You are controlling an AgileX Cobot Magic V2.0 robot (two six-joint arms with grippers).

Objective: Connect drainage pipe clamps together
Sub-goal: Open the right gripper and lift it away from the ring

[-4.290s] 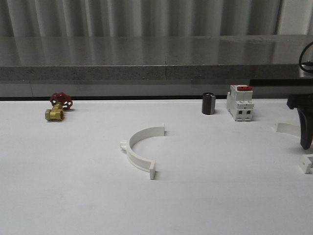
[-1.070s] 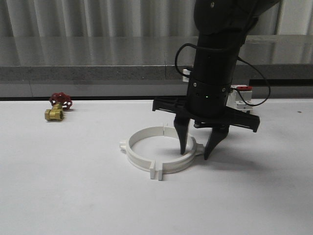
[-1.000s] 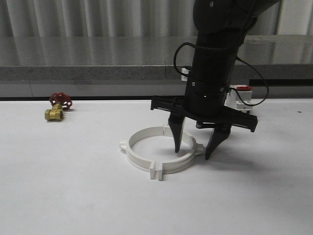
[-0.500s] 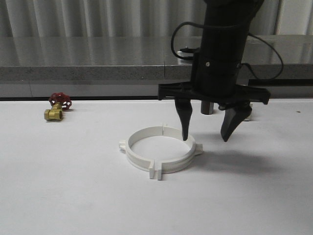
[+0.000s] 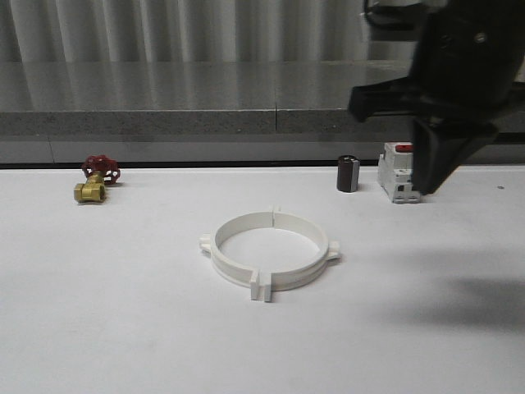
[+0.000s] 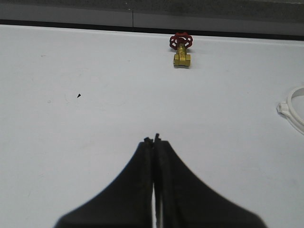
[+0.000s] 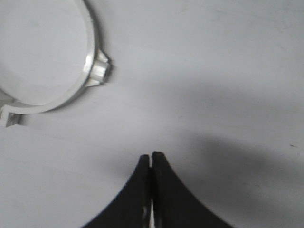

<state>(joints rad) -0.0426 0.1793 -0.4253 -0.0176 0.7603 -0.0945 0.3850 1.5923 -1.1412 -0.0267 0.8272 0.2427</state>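
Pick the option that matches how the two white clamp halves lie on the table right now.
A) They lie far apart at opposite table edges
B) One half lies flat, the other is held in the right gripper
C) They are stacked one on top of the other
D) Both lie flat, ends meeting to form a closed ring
D: the drainage pipe clamps lie flat as one ring with tabs meeting, and the shut right gripper is clear of them.

Right arm: matte black throughout, blurred in the front view; a broad dark housing with a flat crossbar beneath it, tapering to the right hand (image 5: 432, 176). Its fingers (image 7: 161, 190) are black, smooth, curving to narrow tips, with a pale seam between. Left hand (image 6: 152, 141): identical black curved fingers (image 6: 133, 190), small notched tips.
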